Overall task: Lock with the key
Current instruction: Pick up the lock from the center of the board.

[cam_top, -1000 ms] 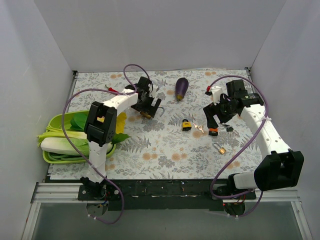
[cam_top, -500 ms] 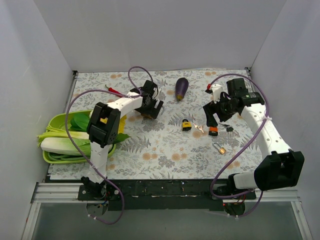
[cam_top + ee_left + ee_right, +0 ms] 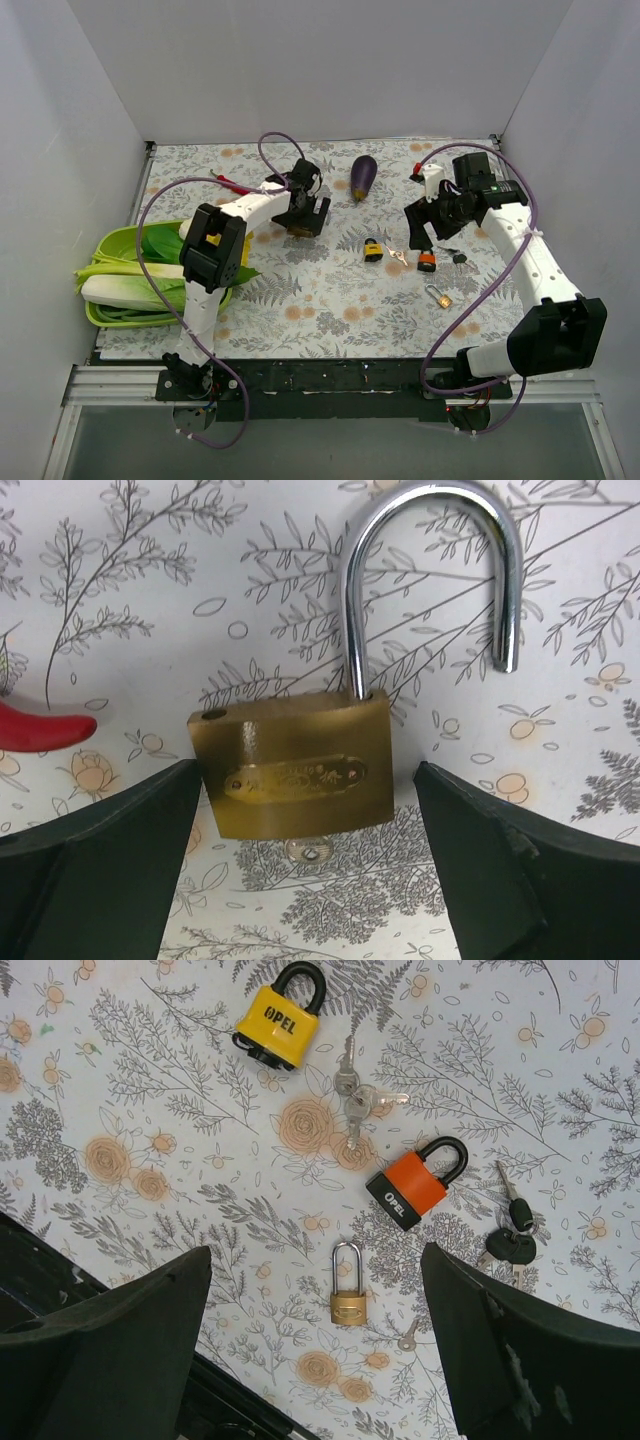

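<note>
A large brass padlock (image 3: 292, 765) with its silver shackle (image 3: 430, 570) swung open lies flat on the floral cloth. It sits between my left gripper's (image 3: 307, 772) open jaws, and the left finger (image 3: 110, 850) is close to its side. In the top view my left gripper (image 3: 304, 214) hovers over it at back centre. My right gripper (image 3: 315, 1255) is open and empty, held above a small brass padlock (image 3: 348, 1297), an orange padlock (image 3: 412, 1190), a yellow padlock (image 3: 277, 1024) and silver keys (image 3: 357, 1097). A round metal piece (image 3: 310, 852) shows under the large lock's base.
Black-headed keys (image 3: 512, 1240) and a small loose key (image 3: 406, 1338) lie right of the orange lock. An eggplant (image 3: 363, 176) lies at the back. A red chili (image 3: 35, 728) lies left of the big lock. A green tray (image 3: 110, 315) holds vegetables at left.
My left gripper has shifted right and turned over the large brass padlock, now covering its shackle in the top view. My right gripper has drifted slightly back.
</note>
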Motion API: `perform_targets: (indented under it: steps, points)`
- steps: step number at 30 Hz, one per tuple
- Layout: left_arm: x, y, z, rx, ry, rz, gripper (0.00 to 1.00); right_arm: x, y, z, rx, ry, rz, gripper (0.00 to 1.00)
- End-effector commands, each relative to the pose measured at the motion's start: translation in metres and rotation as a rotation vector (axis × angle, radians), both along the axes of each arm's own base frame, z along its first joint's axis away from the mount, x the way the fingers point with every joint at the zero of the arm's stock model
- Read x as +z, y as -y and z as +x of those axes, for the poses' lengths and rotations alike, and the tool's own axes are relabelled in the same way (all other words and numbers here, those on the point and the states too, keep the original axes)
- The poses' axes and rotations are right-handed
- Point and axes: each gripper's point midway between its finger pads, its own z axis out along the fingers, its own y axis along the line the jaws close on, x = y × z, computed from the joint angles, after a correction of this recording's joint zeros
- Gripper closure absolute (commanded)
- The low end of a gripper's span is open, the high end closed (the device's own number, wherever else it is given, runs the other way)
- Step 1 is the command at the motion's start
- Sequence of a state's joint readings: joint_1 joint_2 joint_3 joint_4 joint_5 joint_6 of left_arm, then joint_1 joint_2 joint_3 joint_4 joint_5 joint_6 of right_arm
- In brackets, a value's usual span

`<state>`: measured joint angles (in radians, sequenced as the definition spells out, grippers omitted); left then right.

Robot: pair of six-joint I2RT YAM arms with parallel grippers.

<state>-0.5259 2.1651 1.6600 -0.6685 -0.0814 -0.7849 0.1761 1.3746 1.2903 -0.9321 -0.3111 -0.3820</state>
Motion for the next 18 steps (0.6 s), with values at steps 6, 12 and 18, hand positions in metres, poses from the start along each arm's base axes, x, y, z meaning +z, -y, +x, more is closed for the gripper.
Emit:
perform_targets:
  steps: [6,12,18]
  points:
    - [-0.018,-0.009,0.008,0.184,-0.005,0.059,0.14,0.017,-0.006,0.013,-0.006,0.058,0.042,0.07]
    - [-0.032,-0.017,0.0,0.265,-0.03,0.078,0.22,0.015,-0.006,0.013,-0.008,0.06,0.039,0.07]
    - [-0.03,-0.013,-0.001,0.295,-0.037,0.051,0.5,0.014,-0.01,0.015,-0.026,0.059,0.072,0.07]
